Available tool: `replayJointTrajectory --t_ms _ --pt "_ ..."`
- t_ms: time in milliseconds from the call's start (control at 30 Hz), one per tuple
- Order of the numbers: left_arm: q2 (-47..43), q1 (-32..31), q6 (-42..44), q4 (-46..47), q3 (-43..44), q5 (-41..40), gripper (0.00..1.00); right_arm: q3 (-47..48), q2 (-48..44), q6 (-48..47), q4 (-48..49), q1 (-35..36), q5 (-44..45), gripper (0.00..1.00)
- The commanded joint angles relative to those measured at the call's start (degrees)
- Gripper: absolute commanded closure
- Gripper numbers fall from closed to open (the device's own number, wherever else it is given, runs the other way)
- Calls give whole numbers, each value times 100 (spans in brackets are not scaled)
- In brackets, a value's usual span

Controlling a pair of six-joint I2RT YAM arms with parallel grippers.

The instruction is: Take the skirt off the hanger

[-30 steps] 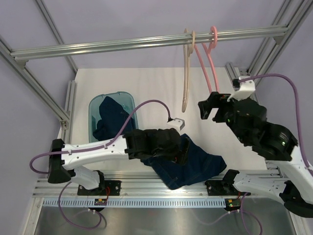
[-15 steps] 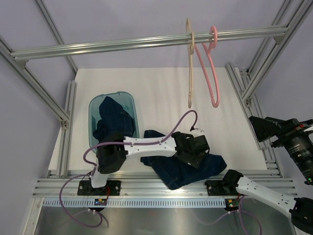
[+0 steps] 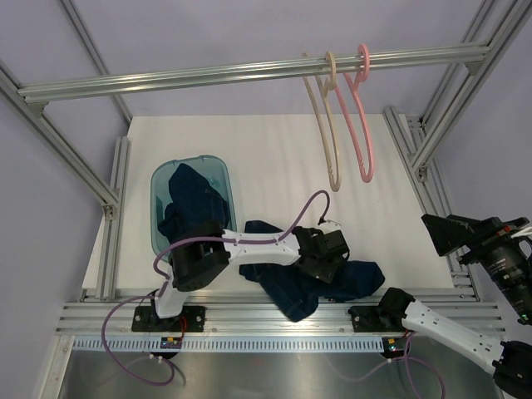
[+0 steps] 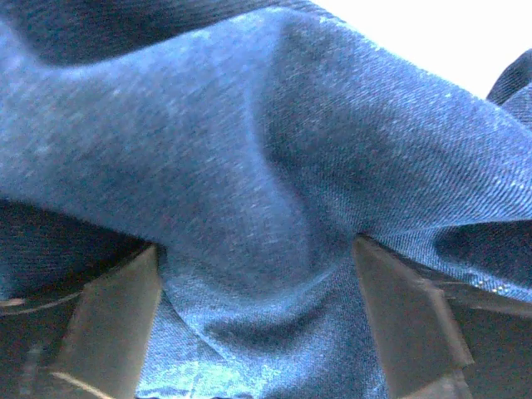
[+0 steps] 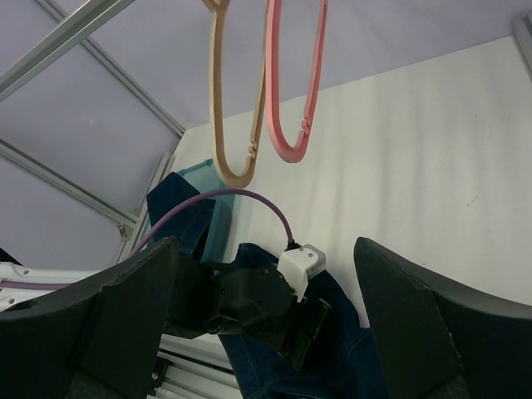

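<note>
Evidently the skirt point(image 3: 337, 287) is off both hangers: it lies crumpled on the table point(image 3: 274, 158), near the front edge. It is dark blue denim with deep folds. The left gripper point(image 4: 258, 332) sits on it, jaws wide astride a fold. The right gripper point(image 5: 264, 249) is spread wide and empty. To grasp well, close the jaws on the fold before lifting.

A flat white tabletop point(image 3: 266, 166) sits between pale lilac walls point(image 3: 208, 33), framed by silver aluminium extrusion rails point(image 3: 166, 79).
</note>
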Motion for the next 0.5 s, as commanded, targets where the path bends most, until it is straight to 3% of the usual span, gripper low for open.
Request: replayJointTrajectory --t_ms 0,33,67,133,167,233,267,367,467 --pt "716 103 -220 1204 -831 511 17 -41 -106 124 -70 -35 -67 6" --pt "707 103 -255 1346 -981 555 25 -41 -133 133 -70 -35 -58 6" --pt "664 103 -290 1582 -1295 590 47 -41 -150 142 -79 -26 -49 6" --pt "567 94 -405 1821 -1622 591 61 -41 -177 150 -96 -35 -23 6" --pt "514 94 -431 1935 -1789 573 63 -50 -177 168 -105 -35 -6 6" --pt "304 103 -475 2147 -2202 494 91 -59 -194 177 -114 -35 -5 6" --pt "233 94 -484 2191 -2308 433 100 -85 -203 194 -114 -26 3 6" --pt "-284 94 -440 2305 -2695 213 100 -111 -238 238 -105 -35 -5 6" --pt "-1049 94 -291 1834 -2784 -286 100 -85 -212 238 -123 -35 -23 6"
